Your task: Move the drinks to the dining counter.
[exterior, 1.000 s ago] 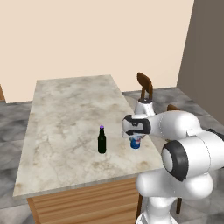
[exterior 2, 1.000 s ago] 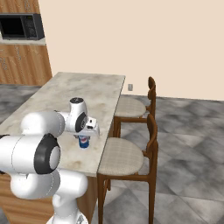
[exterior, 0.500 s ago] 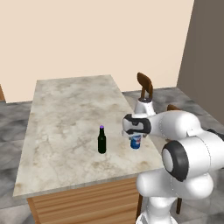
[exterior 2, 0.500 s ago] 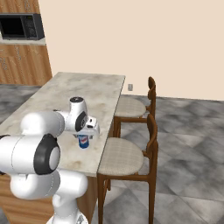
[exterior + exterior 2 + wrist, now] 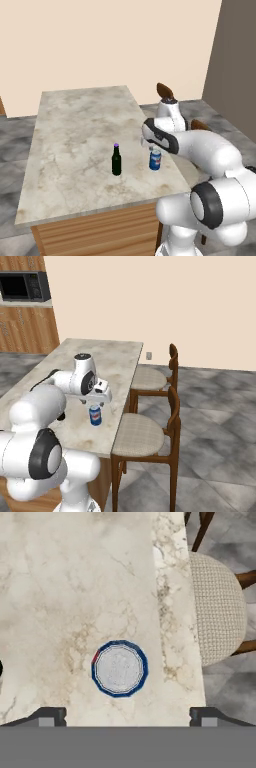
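Observation:
Both drinks stand upright on the dining counter (image 5: 75,125), near its right edge. The dark bottle (image 5: 116,160) with a purple cap is a short way left of the blue soda can (image 5: 155,160). My gripper (image 5: 153,147) hangs just above the can, open and holding nothing. In the hand view I look straight down on the can's silver top (image 5: 120,668), with my gripper (image 5: 127,717) spread wide and its two fingertips (image 5: 47,717) far apart. From the right base view the can (image 5: 95,415) sits under the gripper (image 5: 96,403) on the marble counter (image 5: 115,356).
Two wooden chairs with beige seats (image 5: 142,431) (image 5: 150,376) stand along the counter's right side; one seat (image 5: 217,607) lies just past the counter edge. A microwave (image 5: 22,286) sits on wooden cabinets at the far left. Marble stretches bare behind the drinks.
The jaws have spread from partly closed around the can to fully open, letting it go. The hand has lifted slightly; the can and the bottle stay put.

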